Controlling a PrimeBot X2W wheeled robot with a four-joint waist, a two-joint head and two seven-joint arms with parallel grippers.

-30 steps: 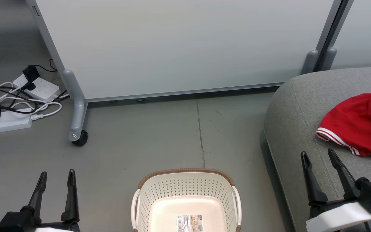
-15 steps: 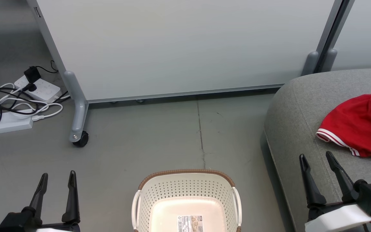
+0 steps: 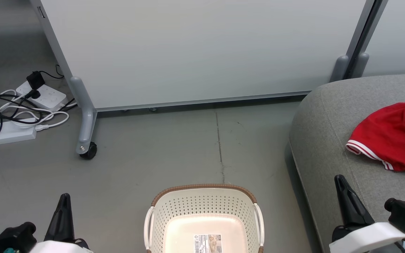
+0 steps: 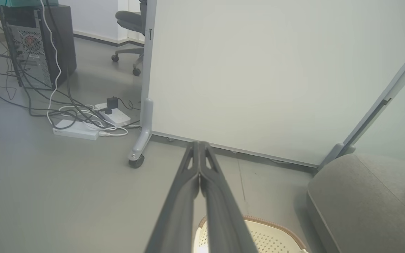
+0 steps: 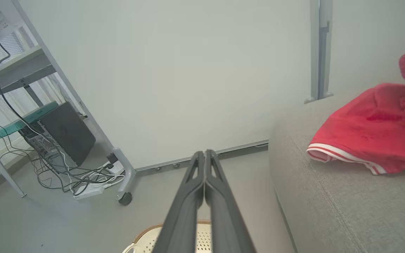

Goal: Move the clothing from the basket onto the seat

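The clothing [image 3: 396,135] was seen as a crumpled red heap with white-striped trim at the right edge of the head view. It lay on the grey seat [image 3: 329,133], well apart from the basket [image 3: 202,187]. How many garments made up the heap could not be told. The basket was placed on the grey floor [image 3: 153,151] at the bottom centre of that frame, just left of the seat's rounded end. Its pale bottom was exposed, with a barcode sticker [image 3: 207,243] stuck to it.

The left claw [image 3: 64,202] was found at the lower left, above the floor. The right claw [image 3: 339,182] was found at the lower right, over the seat's front edge, near the clothing but not touching it. In each wrist view the two dark fingers were pressed together along their length, so both claws were closed narrow and nothing was held.

A white partition panel [image 3: 202,52] on castors was set across the upper frame. Power strips [image 3: 9,131] with tangled cables were spread at the middle left.
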